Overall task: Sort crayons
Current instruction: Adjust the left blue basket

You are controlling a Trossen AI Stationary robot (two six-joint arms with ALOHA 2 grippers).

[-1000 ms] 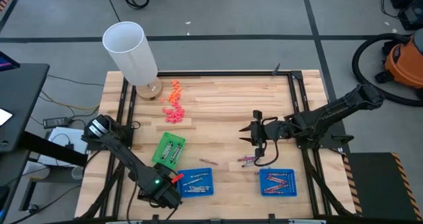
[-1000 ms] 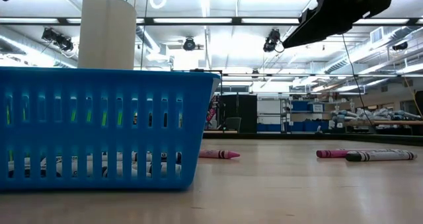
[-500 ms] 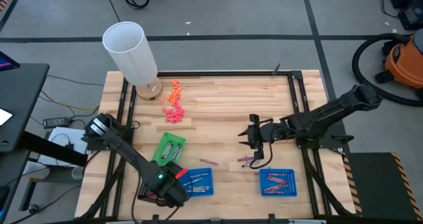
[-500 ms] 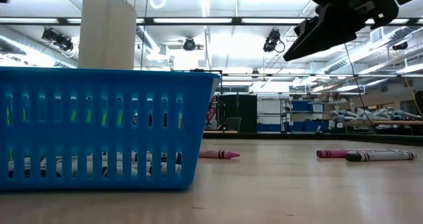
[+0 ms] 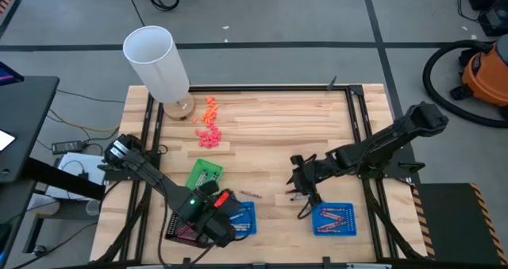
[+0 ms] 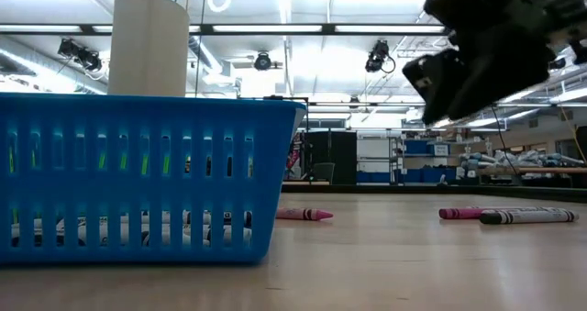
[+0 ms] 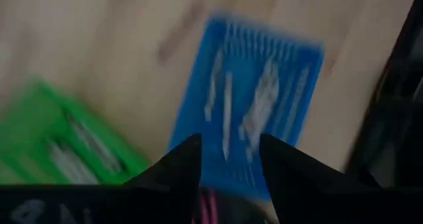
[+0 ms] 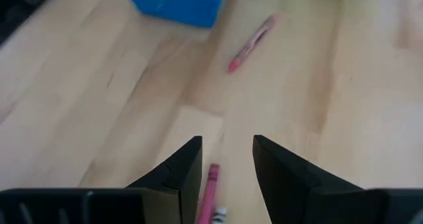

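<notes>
Two grippers moving, so check both; your right gripper has dropped from mid-table toward the near edge over the last second and now hangs low above the loose crayons, fingers apart and empty, a pink crayon lying right between them in the wrist view; my read is that it's lining up a pick, not yet in contact.

Your left gripper has swung in from the near-left corner and now sits over the left blue tray; fingers parted with something red-pink between them at the base, but you can't confirm a crayon from that blur, so I'd call its hold unknown; a pick from the loose crayons past that tray looks next.

Crayons: a few lie loose on the wood between the two blue trays, one pink stray just beside the left tray; grey ones sit in the left blue tray, reddish ones in the right blue tray, more in the green tray.

Surface: pale wood table with a black frame; white cylinder at the far-left corner, orange and pink chunky bits near it.

Room: grey floor, orange vacuum off to the right; ceiling lights and shelving behind in the low view.
</notes>
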